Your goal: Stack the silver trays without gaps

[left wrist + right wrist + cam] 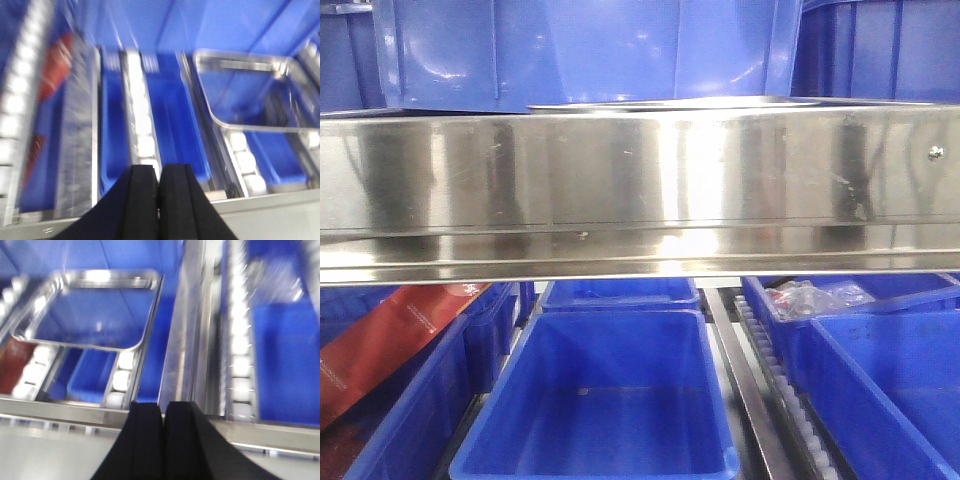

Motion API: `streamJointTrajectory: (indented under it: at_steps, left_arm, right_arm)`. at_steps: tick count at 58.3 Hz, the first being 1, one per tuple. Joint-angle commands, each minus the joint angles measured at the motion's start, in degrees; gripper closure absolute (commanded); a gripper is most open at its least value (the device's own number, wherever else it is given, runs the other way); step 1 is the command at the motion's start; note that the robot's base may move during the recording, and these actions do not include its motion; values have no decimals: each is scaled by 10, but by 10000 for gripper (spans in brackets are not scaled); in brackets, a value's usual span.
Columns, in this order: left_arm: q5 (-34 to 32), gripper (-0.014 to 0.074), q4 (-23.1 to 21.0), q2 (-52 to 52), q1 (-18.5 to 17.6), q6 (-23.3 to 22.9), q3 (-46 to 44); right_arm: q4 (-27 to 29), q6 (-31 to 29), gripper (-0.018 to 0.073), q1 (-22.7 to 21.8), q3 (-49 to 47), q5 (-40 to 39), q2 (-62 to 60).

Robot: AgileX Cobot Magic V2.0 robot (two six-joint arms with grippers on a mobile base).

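Note:
A silver tray (240,92) lies on the roller track at the upper right of the blurred left wrist view, mirroring the blue around it. My left gripper (158,171) is shut and empty, low in that view, short of the tray and to its left. In the right wrist view a silver tray (90,312) rests on rollers at the upper left, and my right gripper (163,408) is shut on nothing, below and right of it. From the front, only a thin silver tray rim (680,102) shows above the steel rail.
A broad shiny steel rail (640,190) crosses the front view. Blue bins sit above it and below it, one open bin (610,400) at lower centre. A red box (390,340) lies lower left, a clear plastic bag (820,297) right. White rollers (241,365) run between the tracks.

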Motion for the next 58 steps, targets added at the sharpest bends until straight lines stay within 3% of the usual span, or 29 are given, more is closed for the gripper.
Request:
streamJointTrajectory:
  at_steps: [1, 12, 25, 31, 40, 58]
  left_arm:
    - [-18, 614, -5, 32, -32, -1, -5]
    - [-47, 614, 41, 120, -127, -43, -22]
    - [-33, 614, 94, 259, -201, -82, -148]
    - [-18, 614, 116, 320, -213, -99, -221]
    - [-17, 591, 116, 387, -214, -109, -288]
    - [-40, 277, 116, 437, -214, -110, -299]
  right_arm:
    - [-1, -13, 638, 14, -23, -3, 49]
    - [-43, -11, 638, 99, -41, -66, 132]
    - [-82, 71, 638, 160, -54, -135, 215]
    - [-83, 88, 638, 165, -54, -179, 241]
    - [-84, 88, 636, 166, -54, -191, 274]
    - [-87, 61, 630, 166, -54, -194, 326]
